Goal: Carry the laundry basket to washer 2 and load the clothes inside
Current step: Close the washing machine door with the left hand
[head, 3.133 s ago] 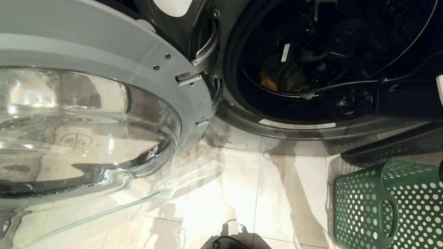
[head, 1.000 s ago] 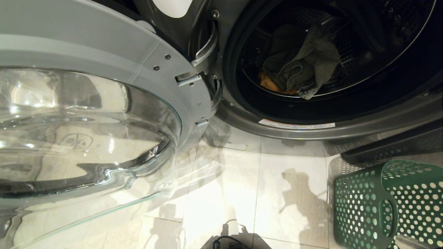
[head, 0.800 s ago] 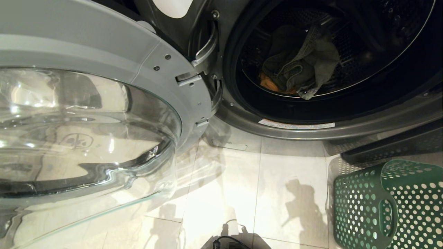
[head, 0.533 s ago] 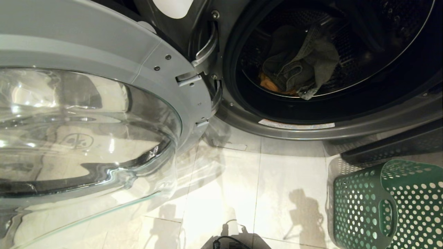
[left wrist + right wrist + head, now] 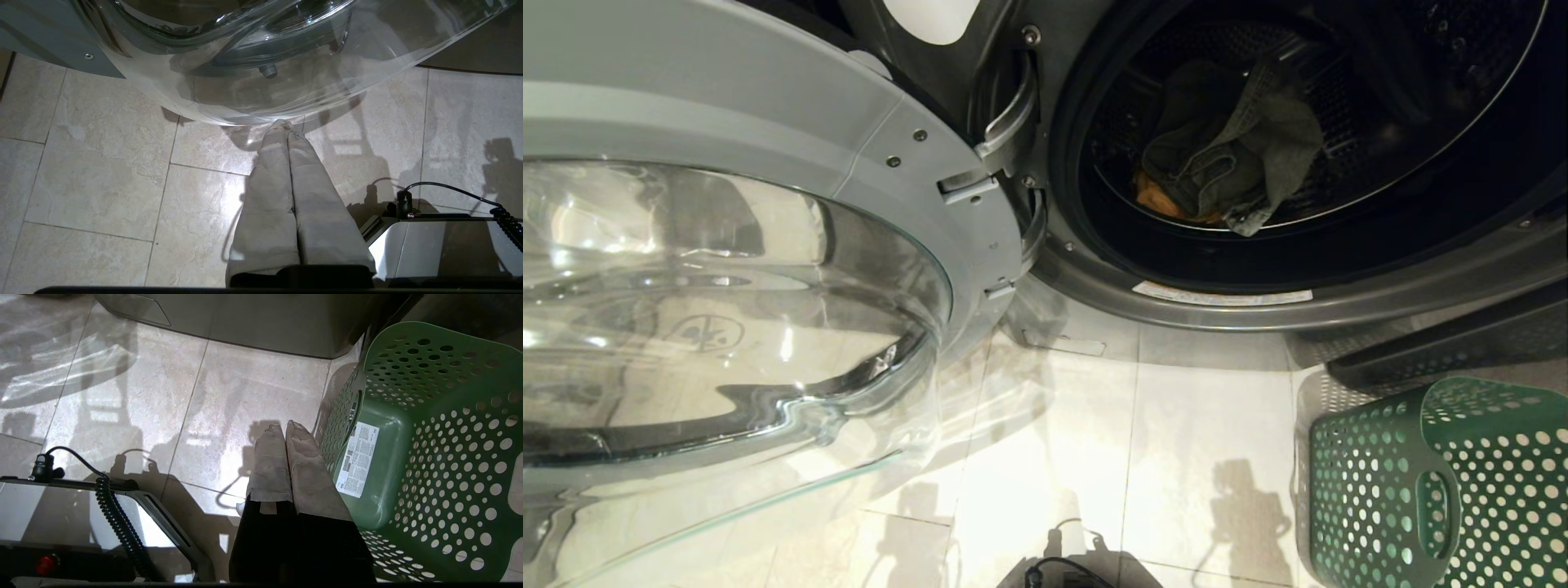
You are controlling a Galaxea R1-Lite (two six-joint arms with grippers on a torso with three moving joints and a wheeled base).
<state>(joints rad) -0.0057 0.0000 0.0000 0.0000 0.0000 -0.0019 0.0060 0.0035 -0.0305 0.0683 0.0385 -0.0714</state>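
**A:** Since three seconds back, your right arm has left the drum: it stretched across the washer opening then, and the head view shows neither arm at all. A grey garment [image 5: 1233,159] now lies in plain sight inside, over a bit of orange-yellow cloth [image 5: 1156,198].

**B:** Where do you find the grippers?

**A:** You see both hanging low over the floor [image 5: 1086,425]. Your right gripper [image 5: 283,425] has its fingers pressed together, holding nothing, just beside the rim of the laundry basket [image 5: 429,428]. Your left gripper [image 5: 284,123] is likewise closed and empty, its tip just under the bulging glass of the open door [image 5: 735,310].

**B:** And the basket?

**A:** It stands on the floor to your right, close to the front of washer 2 [image 5: 1258,306]. You can look down to its bare bottom, where only a white printed sticker [image 5: 359,459] shows.

**B:** What about the room?

**A:** You have pale, glossy stone tiles with thin grout lines, bright under the light and crossed by shadows of the arms. The door is swung fully out to your left. A coiled black cable [image 5: 118,522] runs over the robot's base [image 5: 81,514] at the near edge.
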